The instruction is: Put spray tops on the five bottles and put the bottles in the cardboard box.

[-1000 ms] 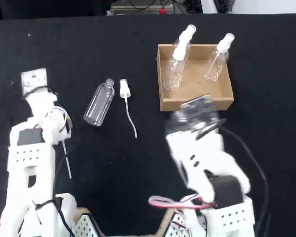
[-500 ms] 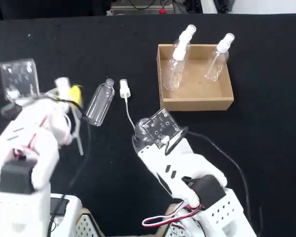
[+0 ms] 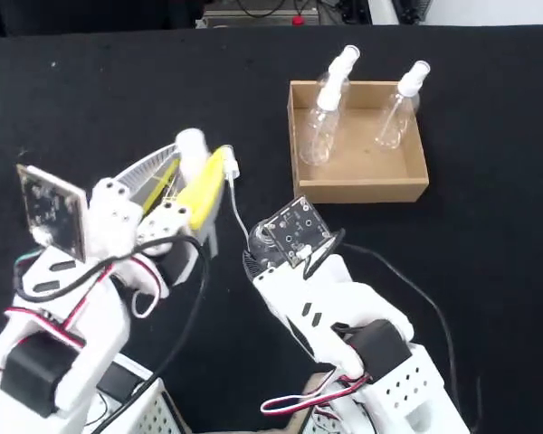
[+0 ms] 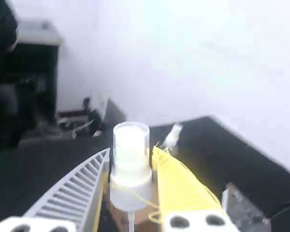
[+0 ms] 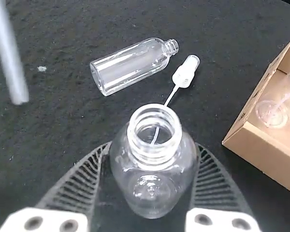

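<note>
Leaning in cardboard box (image 3: pixel 362 191), capped bottle (image 3: pixel 319 127), second capped bottle (image 3: pixel 394 122)

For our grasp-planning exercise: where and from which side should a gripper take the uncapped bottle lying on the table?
Probably take the lying bottle across the middle of its body, from above. It rests on its side on the table, so both flanks are free, and the narrow threaded neck stays clear for the spray top beside it.
</note>
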